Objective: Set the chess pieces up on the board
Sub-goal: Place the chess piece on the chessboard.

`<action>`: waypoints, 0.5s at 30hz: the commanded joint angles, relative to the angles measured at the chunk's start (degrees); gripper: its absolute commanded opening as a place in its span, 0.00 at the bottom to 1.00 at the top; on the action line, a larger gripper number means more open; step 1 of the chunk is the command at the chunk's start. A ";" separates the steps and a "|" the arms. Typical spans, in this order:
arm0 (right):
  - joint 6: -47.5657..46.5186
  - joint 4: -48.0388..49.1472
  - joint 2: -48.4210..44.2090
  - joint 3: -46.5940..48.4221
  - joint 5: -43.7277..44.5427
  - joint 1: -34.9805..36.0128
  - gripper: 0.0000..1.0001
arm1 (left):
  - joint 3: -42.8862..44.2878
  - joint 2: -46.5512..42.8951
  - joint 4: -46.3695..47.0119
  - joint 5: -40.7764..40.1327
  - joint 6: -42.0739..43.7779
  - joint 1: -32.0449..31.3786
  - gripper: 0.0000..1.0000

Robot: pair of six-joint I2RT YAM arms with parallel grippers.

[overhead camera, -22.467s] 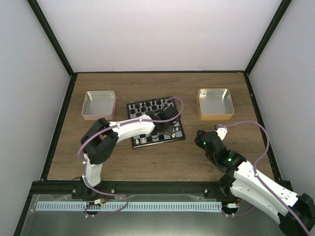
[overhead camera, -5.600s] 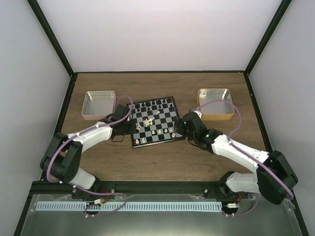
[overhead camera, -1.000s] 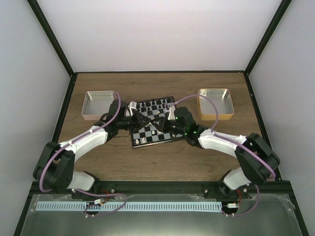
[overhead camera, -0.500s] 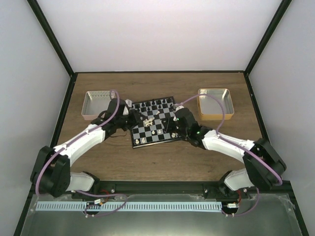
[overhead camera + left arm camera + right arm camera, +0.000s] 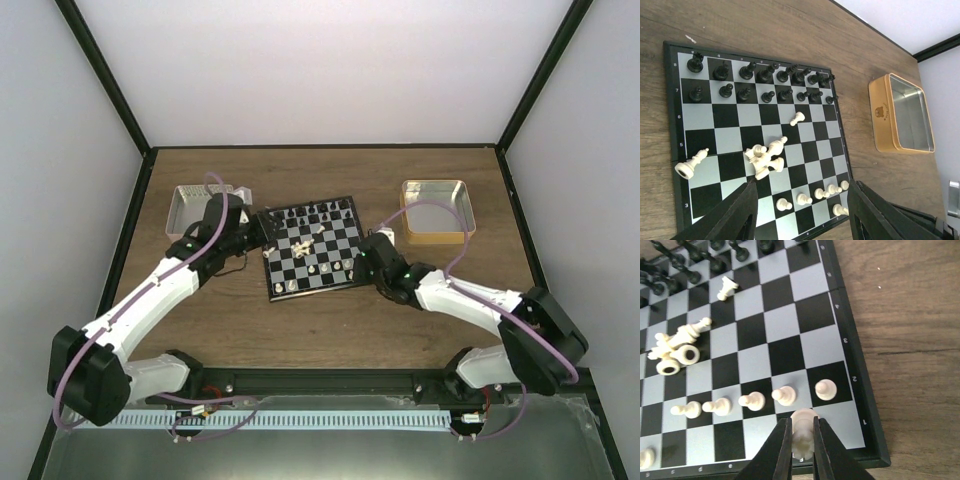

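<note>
While the right pincer pinches one white chess piece tight near a corner of the board, more white pieces stand in a row just beside it. Others lie in a heap mid-board. The left pincer hangs with fingers wide apart, holding nothing.

Brown wood-grain counter, boxed in by pale walls and black frame posts. At far left, open silvery tray, partly hidden. At far right, open orange tin, standing alone. Tiny black chess figures, upright in two rows.
</note>
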 commanded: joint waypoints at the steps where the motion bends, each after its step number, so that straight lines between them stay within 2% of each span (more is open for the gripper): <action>1: 2.55 -2.79 2.57 0.66 3.21 -0.23 0.01 | 0.36 0.71 -0.47 -0.17 0.85 0.31 0.52; 15: 2.20 -1.30 5.71 -0.03 1.96 -0.35 0.01 | 0.05 1.50 -0.30 -0.22 0.67 0.33 0.52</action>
